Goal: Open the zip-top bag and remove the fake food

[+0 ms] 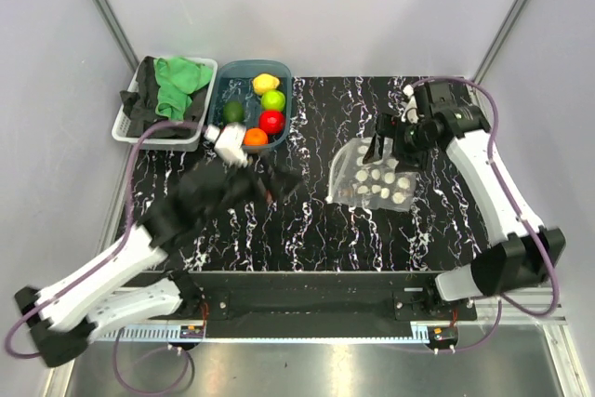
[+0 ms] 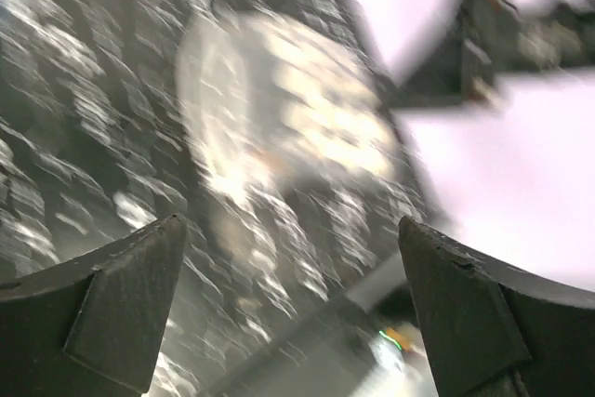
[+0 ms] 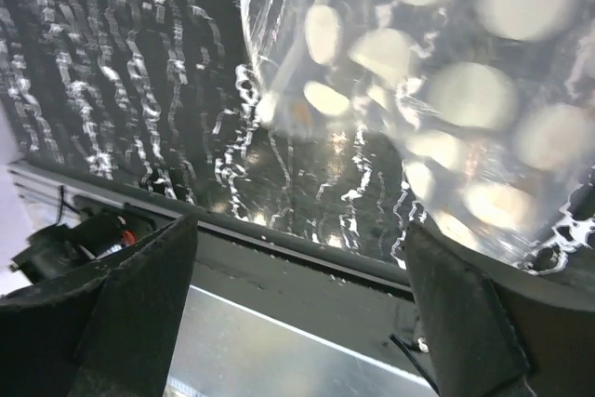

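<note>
The zip-top bag (image 1: 372,178), clear with white dots, lies on the black marbled table, right of centre. My right gripper (image 1: 383,148) hovers at its far edge, open and empty; in the right wrist view (image 3: 299,225) the bag (image 3: 446,90) fills the upper right. My left gripper (image 1: 279,183) is left of the bag, motion-blurred, open and empty (image 2: 290,225), with the bag (image 2: 279,109) blurred ahead. Yellow (image 1: 266,82), lime green (image 1: 272,99), dark green (image 1: 233,111), red (image 1: 271,122) and orange (image 1: 255,137) fruits lie in the teal tub (image 1: 242,66). I cannot make out anything inside the bag.
A white basket (image 1: 125,127) with a green cloth (image 1: 181,81) and a black cloth (image 1: 139,104) stands at the back left beside the tub. The table's near edge and metal rail (image 3: 279,323) cross the lower part of the right wrist view. Frame posts rise at both back corners.
</note>
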You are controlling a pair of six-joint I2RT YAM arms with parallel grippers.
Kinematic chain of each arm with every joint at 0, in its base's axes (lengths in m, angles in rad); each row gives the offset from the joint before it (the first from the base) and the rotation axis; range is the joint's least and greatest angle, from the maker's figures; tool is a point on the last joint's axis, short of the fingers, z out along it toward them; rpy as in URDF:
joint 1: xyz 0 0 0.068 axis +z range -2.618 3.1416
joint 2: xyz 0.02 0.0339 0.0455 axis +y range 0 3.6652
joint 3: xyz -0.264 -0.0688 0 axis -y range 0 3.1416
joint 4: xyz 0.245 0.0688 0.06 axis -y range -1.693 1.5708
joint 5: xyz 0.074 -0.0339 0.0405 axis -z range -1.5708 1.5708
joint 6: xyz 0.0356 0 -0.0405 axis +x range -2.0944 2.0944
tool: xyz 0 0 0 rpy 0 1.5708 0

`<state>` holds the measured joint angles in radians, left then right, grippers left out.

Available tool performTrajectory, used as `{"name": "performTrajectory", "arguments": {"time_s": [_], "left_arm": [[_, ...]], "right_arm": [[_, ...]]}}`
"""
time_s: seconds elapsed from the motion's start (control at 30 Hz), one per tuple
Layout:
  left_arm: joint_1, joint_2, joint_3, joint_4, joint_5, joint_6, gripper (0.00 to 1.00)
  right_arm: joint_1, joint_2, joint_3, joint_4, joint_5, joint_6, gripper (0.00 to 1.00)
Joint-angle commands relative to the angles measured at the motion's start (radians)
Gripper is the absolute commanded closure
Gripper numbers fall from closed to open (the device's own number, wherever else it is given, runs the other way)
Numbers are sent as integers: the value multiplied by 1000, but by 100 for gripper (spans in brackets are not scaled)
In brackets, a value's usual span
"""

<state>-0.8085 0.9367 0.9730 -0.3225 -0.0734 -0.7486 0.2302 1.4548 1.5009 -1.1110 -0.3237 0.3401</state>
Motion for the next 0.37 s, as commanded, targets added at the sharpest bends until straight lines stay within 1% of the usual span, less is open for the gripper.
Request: {"name": "performTrajectory", "arguments": {"time_s": [0.0,0.03,0.07,0.1,0.13,0.17,0.2,0.23,0.27,0.3,0.33], "left_arm": [[-232,-235,-209,-15,-141,-343,1],[-276,-301,-238,-13,-164,-360,1],[-341,-326,-272,-12,-176,-376,1],[-365,-344,-286,-9,-178,-403,1],[-382,-375,-292,-3,-178,-403,1],[-411,-386,-295,22,-172,-402,1],[-423,-395,-296,43,-155,-379,1],[-431,-404,-295,75,-140,-356,1],[-437,-423,-299,183,-122,-341,1],[-442,-433,-324,273,-64,-321,1],[-442,-443,-347,386,-28,-313,1]], "right_arm": [[9,-209,-82,-3,-44,5,0],[9,-285,-118,16,-40,14,0],[8,-322,-195,28,-46,26,0],[9,-382,-229,39,-58,54,0],[9,-410,-255,52,-110,57,0],[9,-437,-310,59,-127,60,0],[9,-506,-347,77,-136,92,0],[8,-542,-378,124,-181,106,0],[8,-577,-418,143,-211,129,0],[8,-655,-429,163,-237,149,0],[9,-700,-438,209,-309,184,0]]}}
